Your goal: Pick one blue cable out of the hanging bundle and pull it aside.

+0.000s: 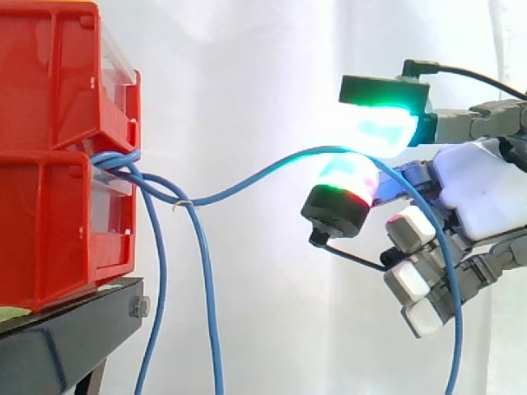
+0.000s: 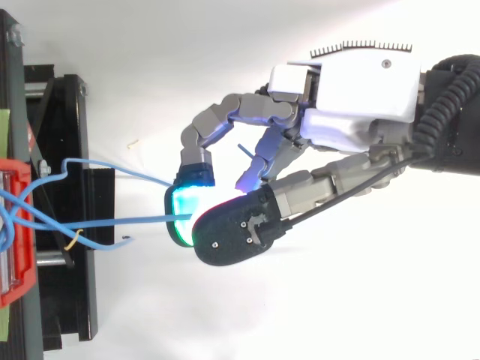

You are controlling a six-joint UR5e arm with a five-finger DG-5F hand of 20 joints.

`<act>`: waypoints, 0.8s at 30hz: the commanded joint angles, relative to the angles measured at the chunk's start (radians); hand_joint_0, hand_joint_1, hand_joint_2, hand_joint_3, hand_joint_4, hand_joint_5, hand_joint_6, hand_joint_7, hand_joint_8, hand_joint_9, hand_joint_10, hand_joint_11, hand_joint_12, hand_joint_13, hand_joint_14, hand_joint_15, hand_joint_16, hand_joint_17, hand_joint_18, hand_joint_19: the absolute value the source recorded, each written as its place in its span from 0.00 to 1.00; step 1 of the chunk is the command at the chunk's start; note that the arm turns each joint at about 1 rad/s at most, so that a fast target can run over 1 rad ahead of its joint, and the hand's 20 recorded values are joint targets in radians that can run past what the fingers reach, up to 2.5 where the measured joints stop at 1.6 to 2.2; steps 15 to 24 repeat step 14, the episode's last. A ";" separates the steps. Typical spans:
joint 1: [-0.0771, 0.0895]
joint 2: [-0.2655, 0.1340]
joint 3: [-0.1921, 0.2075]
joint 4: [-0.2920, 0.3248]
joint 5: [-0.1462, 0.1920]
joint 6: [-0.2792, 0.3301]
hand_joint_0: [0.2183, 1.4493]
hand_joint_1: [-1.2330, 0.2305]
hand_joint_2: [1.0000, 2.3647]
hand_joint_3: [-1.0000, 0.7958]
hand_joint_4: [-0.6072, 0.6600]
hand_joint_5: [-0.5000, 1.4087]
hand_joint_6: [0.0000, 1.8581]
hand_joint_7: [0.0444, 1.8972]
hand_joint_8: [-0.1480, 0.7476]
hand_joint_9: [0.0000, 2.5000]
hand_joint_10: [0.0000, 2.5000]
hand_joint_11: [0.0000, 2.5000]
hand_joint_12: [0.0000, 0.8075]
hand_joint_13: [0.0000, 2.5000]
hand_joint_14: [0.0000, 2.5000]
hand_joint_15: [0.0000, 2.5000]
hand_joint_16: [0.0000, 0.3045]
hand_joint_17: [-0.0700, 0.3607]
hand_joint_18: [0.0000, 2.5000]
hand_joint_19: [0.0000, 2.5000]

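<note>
White curtain [image 1: 247,82] bkgd, red bins [image 1: 58,164] at left, hand [image 1: 482,193] pinching one blue cable [image 1: 247,183] betw glowing fingertips [image 1: 379,127]

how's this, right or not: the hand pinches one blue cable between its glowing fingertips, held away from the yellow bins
The bins are red, not yellow; the side view shows it. The rest holds: the hand pinches one blue cable between its glowing fingertips.
</note>
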State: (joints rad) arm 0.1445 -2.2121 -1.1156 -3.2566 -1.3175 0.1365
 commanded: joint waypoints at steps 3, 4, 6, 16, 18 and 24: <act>0.001 0.000 0.000 0.000 0.000 0.000 0.29 0.30 0.02 0.55 0.30 0.25 0.47 0.55 0.47 0.48 0.01 0.18 0.44 0.37 0.01 0.18 0.20 0.48 0.32 0.13; 0.000 0.000 -0.001 0.000 0.000 0.000 0.29 0.30 0.02 0.55 0.30 0.25 0.47 0.55 0.48 0.48 0.01 0.18 0.44 0.37 0.01 0.18 0.20 0.48 0.32 0.13; 0.001 0.000 -0.001 0.000 0.000 0.000 0.29 0.30 0.02 0.55 0.30 0.25 0.47 0.55 0.47 0.48 0.01 0.18 0.44 0.37 0.01 0.18 0.20 0.48 0.32 0.13; 0.001 0.000 -0.001 0.000 0.000 0.000 0.29 0.30 0.02 0.55 0.30 0.25 0.47 0.56 0.48 0.48 0.01 0.18 0.44 0.37 0.01 0.18 0.20 0.48 0.32 0.13; 0.001 0.000 -0.001 0.000 0.000 0.000 0.29 0.30 0.02 0.55 0.30 0.25 0.47 0.56 0.48 0.48 0.01 0.18 0.44 0.37 0.01 0.18 0.20 0.48 0.32 0.13; 0.001 0.000 -0.001 0.000 0.000 0.000 0.29 0.30 0.02 0.55 0.30 0.25 0.47 0.56 0.48 0.48 0.01 0.18 0.44 0.37 0.01 0.18 0.20 0.48 0.32 0.13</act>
